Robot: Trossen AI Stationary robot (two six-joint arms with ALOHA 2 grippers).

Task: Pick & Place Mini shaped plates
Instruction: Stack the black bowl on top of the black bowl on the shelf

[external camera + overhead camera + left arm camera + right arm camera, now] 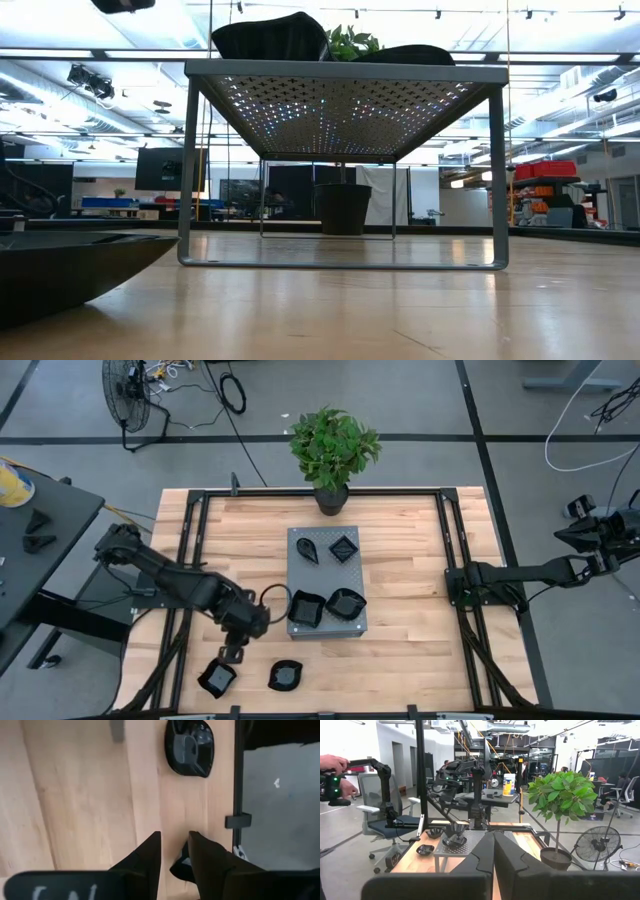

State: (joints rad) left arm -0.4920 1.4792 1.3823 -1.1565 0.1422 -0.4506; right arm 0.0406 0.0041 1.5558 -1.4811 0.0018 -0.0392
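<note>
Six mini shaped plates in sight: four up on the grey perforated slab (326, 575) at the middle of the desk (400, 530), namely a teardrop plate (310, 548), a small square plate (343, 547), a larger square plate (305, 608) and a rounded plate (345, 602). Two more down on the bare wood at the front left, a corner plate (217, 678) and a wavy-edged plate (285, 675), near each other but not touching. Still well above the desk, on its way to the corner plate, the left tool (234, 653), pointed down with its fingers partly spread. In the left wrist view a strip of wood shows between the fingers (150, 855), with a dark rim of that plate (178, 868) lying in the gap beside one finger; unclamped rather than pinched. Reads as the approach to one of the last two plates off the slab. Next calls for lowering, closing firmly on the thin glossy rim, lifting straight, then carrying over to a free patch of the slab without knocking the plates set there. Left arm stretched diagonally from the desk's left rear, elbow bent, wrist turned down. Right tool (494, 837) pressed together on nothing, held level at the desk's right edge, facing across toward the slab and the potted plant (333, 448), waiting.
</note>
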